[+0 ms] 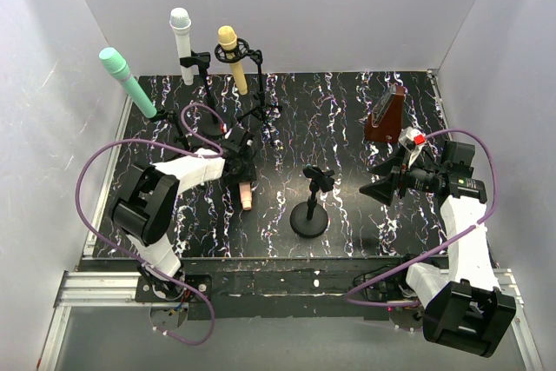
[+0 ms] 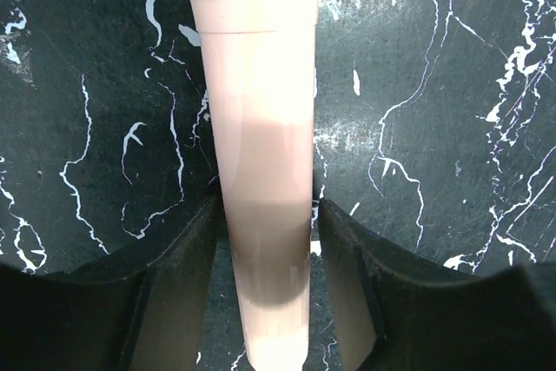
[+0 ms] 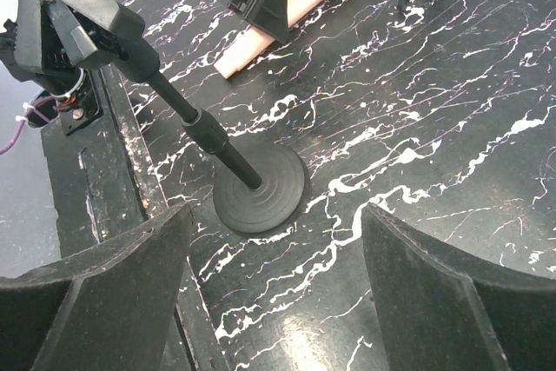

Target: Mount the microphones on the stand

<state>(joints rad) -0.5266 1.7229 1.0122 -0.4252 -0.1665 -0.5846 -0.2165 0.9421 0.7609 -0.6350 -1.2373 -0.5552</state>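
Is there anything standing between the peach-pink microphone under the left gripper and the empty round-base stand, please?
Nothing visible does. The pink microphone lies flat between the left gripper's fingers, and only bare tabletop separates it from the empty stand.

A brown metronome (image 1: 385,116) is standing upright near the far right corner of the black marbled bench (image 1: 347,102).

The round-based stand (image 1: 310,206) occupies the middle of the marbled table (image 1: 347,110), with open surface on its right side toward the right gripper (image 1: 382,188). To its left, the left gripper (image 1: 241,162) and the peach-pink microphone (image 1: 247,195) lying flat block the lane. Along the back wall, three loaded stands (image 1: 208,93) crowd the left half, and the brown metronome (image 1: 387,115) obstructs the rear right.
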